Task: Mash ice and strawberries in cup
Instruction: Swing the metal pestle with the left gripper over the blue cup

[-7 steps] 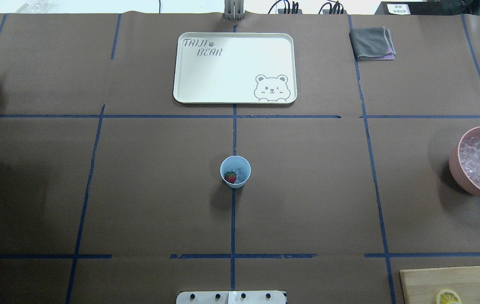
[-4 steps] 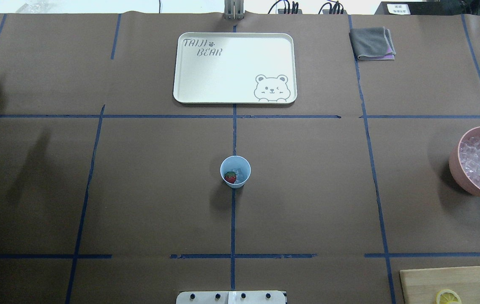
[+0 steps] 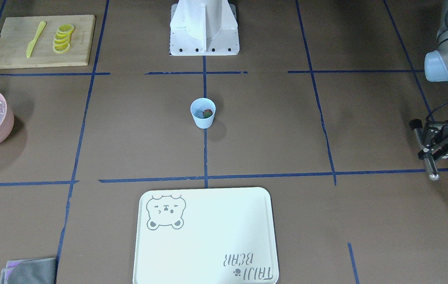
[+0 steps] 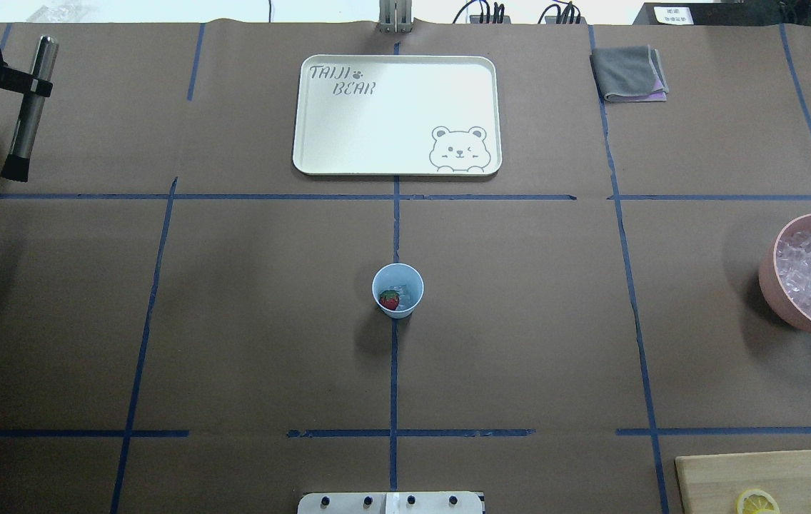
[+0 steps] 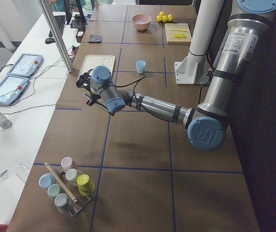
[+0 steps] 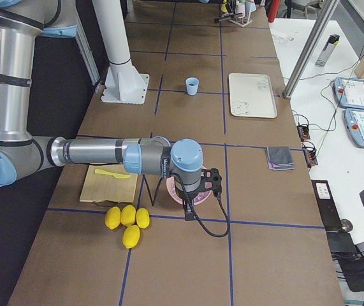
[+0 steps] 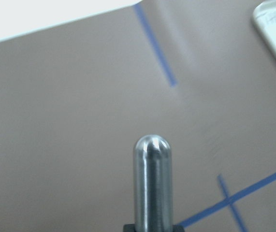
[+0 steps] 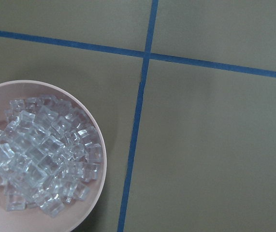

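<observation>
Overhead exterior view: the cup (image 4: 398,290) stands at frame centre on the bench (image 4: 520,343), holding the strawberry (image 4: 389,300) and ice (image 4: 410,290). Open bench lies on every side of it. The tray (image 4: 396,114) lies well above and the pink bowl (image 4: 769,278) sits at the right edge. At upper left, the left tool (image 4: 38,87) clamps a metal rod (image 4: 26,128). The right tool (image 6: 188,207) hangs near the bowl, and I cannot tell its grip.

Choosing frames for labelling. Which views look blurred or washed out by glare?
Left wrist view: soft throughout, tape lines smeared, bright highlight atop the metal rod. Front-facing view: glare pales the tray. Right wrist view: sharp, the pink bowl crisp.
</observation>
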### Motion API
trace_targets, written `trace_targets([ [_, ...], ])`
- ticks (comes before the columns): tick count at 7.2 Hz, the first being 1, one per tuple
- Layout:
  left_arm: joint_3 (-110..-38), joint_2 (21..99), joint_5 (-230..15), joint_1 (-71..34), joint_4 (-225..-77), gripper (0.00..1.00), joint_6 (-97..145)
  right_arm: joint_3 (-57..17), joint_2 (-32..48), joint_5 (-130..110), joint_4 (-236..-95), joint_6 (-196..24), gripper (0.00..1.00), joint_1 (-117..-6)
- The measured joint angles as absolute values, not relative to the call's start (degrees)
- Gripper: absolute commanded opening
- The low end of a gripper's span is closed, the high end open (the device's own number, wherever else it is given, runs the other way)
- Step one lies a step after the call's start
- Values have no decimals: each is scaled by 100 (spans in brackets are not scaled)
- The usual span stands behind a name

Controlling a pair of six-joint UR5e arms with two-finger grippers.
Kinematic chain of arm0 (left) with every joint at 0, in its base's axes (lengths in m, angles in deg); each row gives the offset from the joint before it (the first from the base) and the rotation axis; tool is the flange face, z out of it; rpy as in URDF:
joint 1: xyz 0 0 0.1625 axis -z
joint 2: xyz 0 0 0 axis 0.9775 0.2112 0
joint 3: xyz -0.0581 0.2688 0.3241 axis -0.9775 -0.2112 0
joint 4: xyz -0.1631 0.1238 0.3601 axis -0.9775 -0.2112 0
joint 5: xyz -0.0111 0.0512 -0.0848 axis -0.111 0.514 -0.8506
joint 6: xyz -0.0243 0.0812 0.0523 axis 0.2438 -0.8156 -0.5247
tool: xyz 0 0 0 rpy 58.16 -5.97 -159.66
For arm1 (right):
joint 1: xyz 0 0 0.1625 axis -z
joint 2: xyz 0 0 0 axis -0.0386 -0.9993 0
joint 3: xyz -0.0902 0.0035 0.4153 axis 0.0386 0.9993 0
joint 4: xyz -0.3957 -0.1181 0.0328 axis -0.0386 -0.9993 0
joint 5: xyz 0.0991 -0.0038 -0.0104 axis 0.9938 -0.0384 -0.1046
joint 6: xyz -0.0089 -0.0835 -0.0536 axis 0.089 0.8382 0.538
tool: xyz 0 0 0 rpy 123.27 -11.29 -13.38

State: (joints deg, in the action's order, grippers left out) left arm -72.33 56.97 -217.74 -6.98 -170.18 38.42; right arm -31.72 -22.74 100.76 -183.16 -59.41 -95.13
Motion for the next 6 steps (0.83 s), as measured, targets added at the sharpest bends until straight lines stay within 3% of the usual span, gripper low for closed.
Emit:
trace_targets([
  [6,-6865,6800,-21584,-1945,-20361,0,2911,-3298,-2275,10073,-18311,-5922,100,-9520],
])
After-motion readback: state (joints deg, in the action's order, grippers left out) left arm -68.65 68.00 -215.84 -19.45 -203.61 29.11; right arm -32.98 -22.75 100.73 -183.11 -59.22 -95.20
